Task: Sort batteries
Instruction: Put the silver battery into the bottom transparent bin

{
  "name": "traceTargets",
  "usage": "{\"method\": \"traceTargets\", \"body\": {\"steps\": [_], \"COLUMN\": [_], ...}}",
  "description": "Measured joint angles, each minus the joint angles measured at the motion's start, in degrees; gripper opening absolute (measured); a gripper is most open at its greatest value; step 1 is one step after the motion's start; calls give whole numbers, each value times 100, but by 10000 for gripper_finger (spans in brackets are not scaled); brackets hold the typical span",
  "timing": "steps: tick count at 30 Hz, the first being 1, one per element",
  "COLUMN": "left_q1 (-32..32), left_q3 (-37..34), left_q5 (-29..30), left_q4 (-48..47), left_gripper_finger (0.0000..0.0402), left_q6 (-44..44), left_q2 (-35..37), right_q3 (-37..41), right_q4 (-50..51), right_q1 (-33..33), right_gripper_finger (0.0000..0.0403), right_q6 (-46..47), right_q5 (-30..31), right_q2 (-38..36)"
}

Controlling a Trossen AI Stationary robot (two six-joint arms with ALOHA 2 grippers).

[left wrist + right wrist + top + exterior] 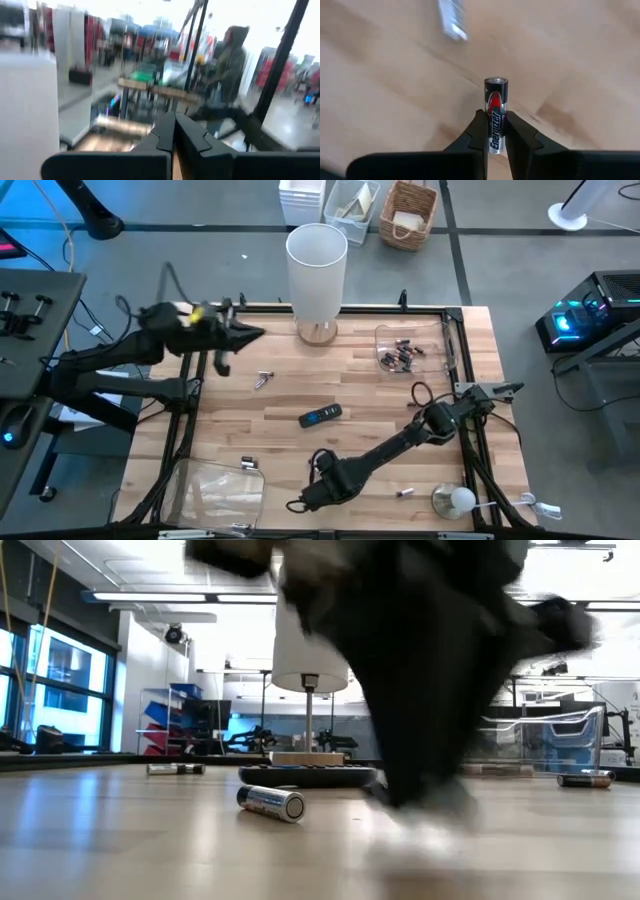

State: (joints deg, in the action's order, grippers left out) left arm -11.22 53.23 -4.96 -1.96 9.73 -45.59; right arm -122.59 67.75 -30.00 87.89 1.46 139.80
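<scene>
A pale wooden table (300,450) fills the middle of the workshop floor, framed by a dark rail. At its near edge the right gripper (496,131) hangs low over the boards with its fingers (476,131) pinched on a battery (495,117), a black-and-silver cell (its label reads Energizer) that pokes out past the fingertips. Just ahead of that gripper another silvery battery (452,19) lies flat on the wood, blurred in the wrist view. A further loose battery (405,493) lies off to the gripper's side along the near edge, close to a small round metal object (452,500). Beyond the gripper, toward mid-table, rests a flat black remote (320,416), and past it a silvery pair of batteries (263,379). Farther back a clear tray (385,338) holds a cluster of batteries (398,356), beside a tall white lamp (317,275). The left gripper (258,333) hovers over the far left corner, fingers (192,137) pressed together and holding nothing.
</scene>
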Motion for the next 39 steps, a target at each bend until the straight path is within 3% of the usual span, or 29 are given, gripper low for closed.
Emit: {"method": "traceTargets", "body": {"steps": [4,8,10,14,18,21,31,39], "left_q1": [0,0,0,0,0,0,0,0], "left_q3": [4,7,9,9,4,0,0,0], "left_q5": [19,169,345,458,457,457,652,733], "left_q4": [487,590,508,196,-198,-434,-463,-521], "left_gripper_finger": [0,0,0,0,0,0,0,0], "left_q6": [3,3,20,249,313,366,359,366], "left_q2": [418,740,818,812,745,730,726,724], "right_q3": [-19,-35,-35,-35,-20,-30,-37,-35], "right_q4": [-311,-1353,-2054,-3031,-4154,-4929,-5623,-5894], "right_q1": [70,276,483,868,1118,1235,1277,1204], "right_gripper_finger": [31,31,31,31,31,31,34,128], "right_q6": [-1059,-2668,-3563,-5358,-6612,-7122,-7959,-8043], "right_q5": [784,1470,1342,534,-86,-592,-937,-883], "right_q2": [-558,-899,-901,-650,-361,-303,-218,-93]}}
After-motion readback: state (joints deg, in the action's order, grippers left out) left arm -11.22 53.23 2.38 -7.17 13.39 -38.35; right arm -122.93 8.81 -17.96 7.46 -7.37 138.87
